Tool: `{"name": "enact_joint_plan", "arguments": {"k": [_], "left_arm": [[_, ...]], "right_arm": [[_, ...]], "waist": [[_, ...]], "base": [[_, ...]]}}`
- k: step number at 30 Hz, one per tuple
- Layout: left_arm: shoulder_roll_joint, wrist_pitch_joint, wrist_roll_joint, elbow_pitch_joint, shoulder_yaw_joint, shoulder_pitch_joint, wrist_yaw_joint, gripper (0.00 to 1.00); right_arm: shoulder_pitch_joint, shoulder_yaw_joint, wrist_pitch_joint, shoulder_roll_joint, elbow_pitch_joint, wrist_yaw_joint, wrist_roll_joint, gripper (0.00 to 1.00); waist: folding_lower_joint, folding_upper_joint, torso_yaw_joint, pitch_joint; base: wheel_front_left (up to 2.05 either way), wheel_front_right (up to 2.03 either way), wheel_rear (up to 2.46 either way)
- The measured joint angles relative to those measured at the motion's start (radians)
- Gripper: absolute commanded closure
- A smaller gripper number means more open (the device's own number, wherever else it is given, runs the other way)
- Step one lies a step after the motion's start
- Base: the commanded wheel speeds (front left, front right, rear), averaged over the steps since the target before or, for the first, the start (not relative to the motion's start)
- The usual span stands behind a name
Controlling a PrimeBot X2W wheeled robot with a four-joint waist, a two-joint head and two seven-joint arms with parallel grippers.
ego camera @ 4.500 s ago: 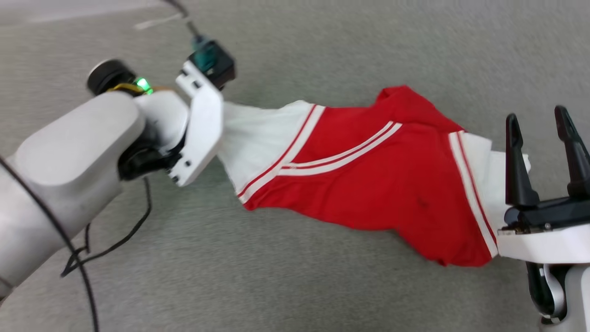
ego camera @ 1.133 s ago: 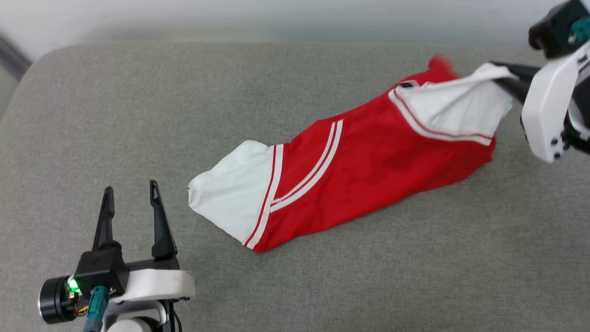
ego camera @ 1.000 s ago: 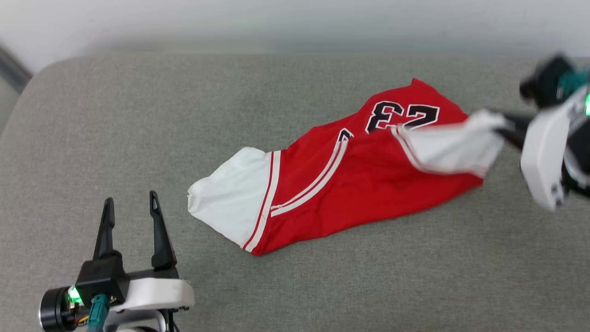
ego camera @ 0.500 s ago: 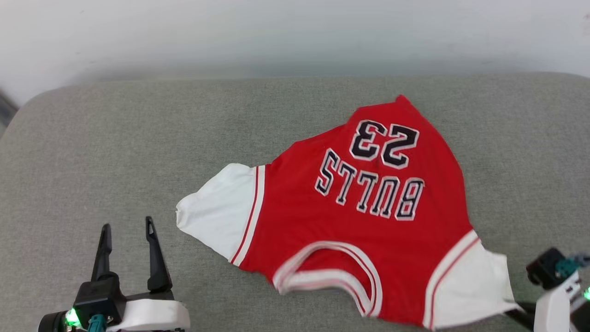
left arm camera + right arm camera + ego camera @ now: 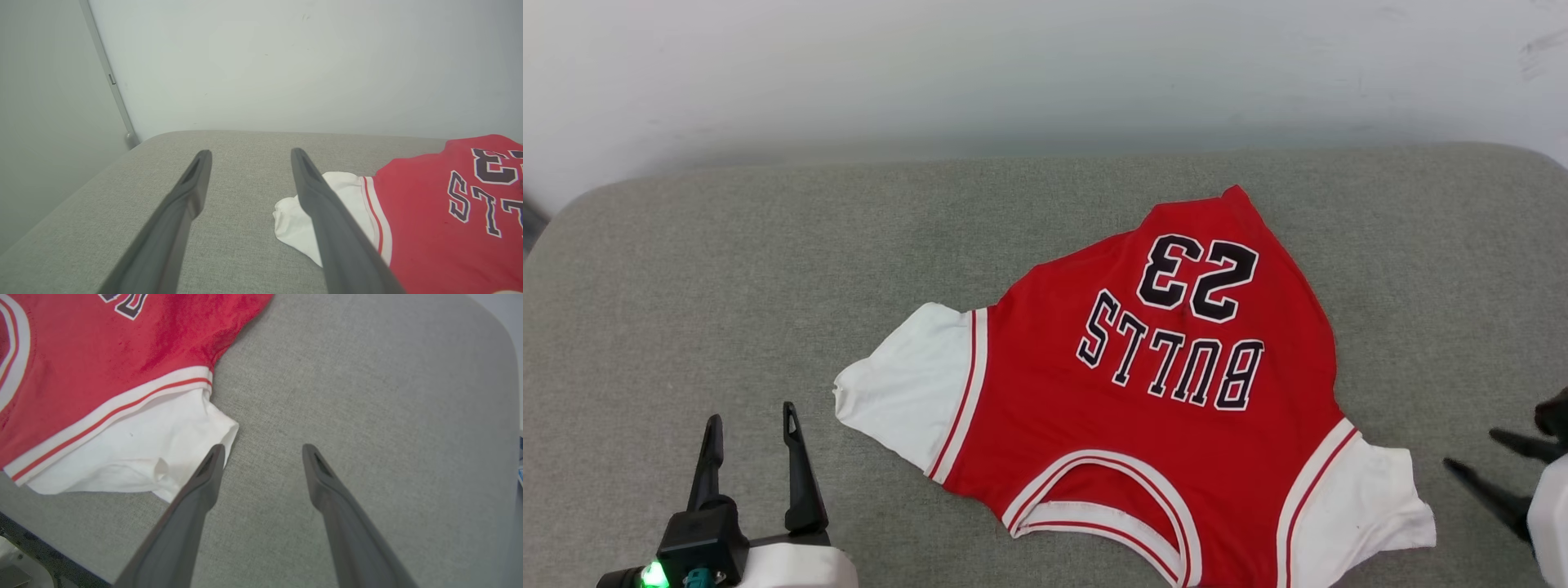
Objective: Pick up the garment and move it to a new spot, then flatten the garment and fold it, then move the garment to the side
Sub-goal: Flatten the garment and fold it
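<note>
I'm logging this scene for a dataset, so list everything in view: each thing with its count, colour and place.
garment: one, red with white sleeves and dark BULLS 23 lettering, spread out on the padded surface, collar toward the robot.
padded surface: one, grey, under the garment, against the wall.
wall: one, pale, behind the padded surface.
upright strip: one, pale grey, on the wall by the surface's left corner.
left hand: one, dark fingers, open and empty, near the sleeve on the robot's left.
right hand: one, dark fingers, open and empty, beside the other sleeve.
</note>
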Motion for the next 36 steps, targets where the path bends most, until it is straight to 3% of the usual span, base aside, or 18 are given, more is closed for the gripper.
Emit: {"name": "enact_joint_plan", "arguments": {"k": [4, 8, 14, 17, 20, 28, 33, 34, 35, 36], "left_arm": [[-0.001, 0.000, 0.000, -0.003, -0.001, 0.008, -0.001, 0.00], [-0.002, 0.000, 0.005, -0.007, -0.007, 0.007, -0.002, 0.00], [-0.003, 0.000, 0.006, -0.005, -0.024, -0.017, -0.005, 0.00], [-0.004, 0.000, 0.006, -0.003, -0.035, -0.041, -0.006, 0.00], [-0.004, 0.000, 0.001, -0.002, -0.045, -0.063, -0.006, 0.00], [-0.005, 0.000, -0.002, 0.003, -0.066, -0.117, -0.009, 0.00], [-0.005, 0.000, -0.004, 0.013, -0.073, -0.131, -0.008, 0.00], [-0.005, 0.000, -0.004, 0.016, -0.074, -0.132, -0.008, 0.00], [-0.005, 0.000, -0.004, 0.019, -0.074, -0.133, -0.008, 0.00], [-0.005, 0.000, -0.005, 0.023, -0.076, -0.137, -0.007, 0.00]], "right_arm": [[-0.044, -0.107, 0.020, -0.046, -0.077, 0.000, -0.021, 0.00], [-0.116, -0.204, 0.120, -0.071, -0.172, 0.000, -0.034, 0.00], [-0.183, -0.200, 0.453, -0.050, -0.283, 0.000, 0.007, 0.00], [-0.212, -0.161, 0.621, -0.023, -0.289, 0.000, 0.027, 0.00], [-0.237, -0.140, 0.720, 0.016, -0.258, 0.000, 0.028, 0.00], [-0.237, -0.089, 0.753, 0.151, -0.087, 0.000, 0.011, 0.00], [-0.233, -0.060, 0.731, 0.163, -0.048, -0.001, 0.029, 0.00], [-0.238, -0.053, 0.725, 0.159, -0.048, 0.000, 0.029, 0.07], [-0.246, -0.045, 0.709, 0.153, -0.048, 0.000, 0.023, 1.00], [-0.258, -0.038, 0.690, 0.148, -0.047, 0.001, 0.010, 1.00]], "waist": [[0.0000, 0.0000, 0.001, -0.002], [0.0001, 0.0000, 0.007, 0.009], [0.0001, 0.0000, 0.024, 0.051], [0.0001, 0.0000, 0.036, 0.078], [0.0002, 0.0000, 0.048, 0.109], [0.0002, 0.0000, 0.085, 0.179], [0.0001, 0.0000, 0.099, 0.198], [0.0001, 0.0000, 0.100, 0.198], [0.0001, 0.0000, 0.100, 0.198], [0.0001, 0.0000, 0.101, 0.196]], "base": [[0.00, 0.00, 0.00], [0.00, 0.00, 0.00], [0.00, 0.00, 0.00], [0.00, 0.00, 0.00], [0.00, 0.00, 0.00], [0.00, 0.00, 0.00], [0.00, 0.00, 0.00], [0.00, 0.00, 0.00], [0.00, 0.00, 0.00], [0.00, 0.00, 0.00]]}}
